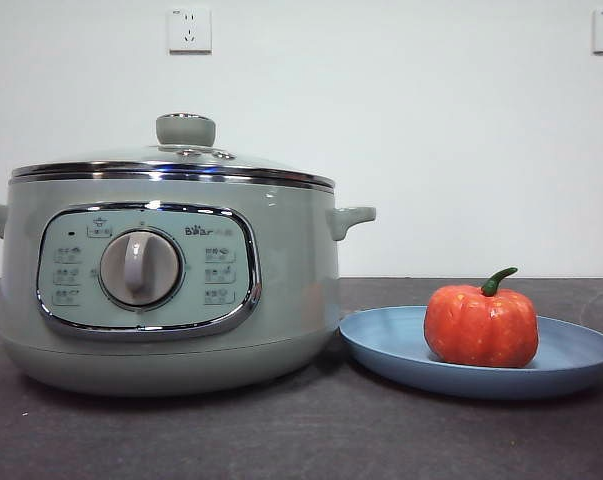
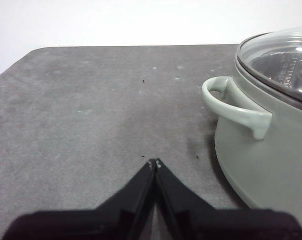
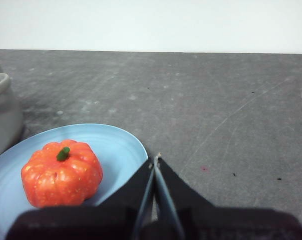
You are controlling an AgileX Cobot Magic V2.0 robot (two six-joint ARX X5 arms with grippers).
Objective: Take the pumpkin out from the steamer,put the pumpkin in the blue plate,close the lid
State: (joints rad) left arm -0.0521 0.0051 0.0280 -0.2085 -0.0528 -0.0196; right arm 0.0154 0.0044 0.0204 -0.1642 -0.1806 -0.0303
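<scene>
Left pincer: jaws pressed together, nothing held, poised above bare counter; the steamer is found just beside it, one side handle nearest the tips.

Steamer: sage-green pot, stood on the dark counter, dial at the middle of a chrome-framed panel. The lid is seated on its rim, knob upward, so the pot is closed. Contents cannot be made out through the glass.

Blue plate: laid flat on the counter just beside the steamer's base, under its other side handle. Held in it: the pumpkin, upright, green stem uppermost, resting on the plate's floor.

Right pincer: jaws drawn together, nothing held, tips over bare counter to the right of the plate; the pumpkin is seen just beside it, apart from the jaws, with the steamer beyond.
</scene>
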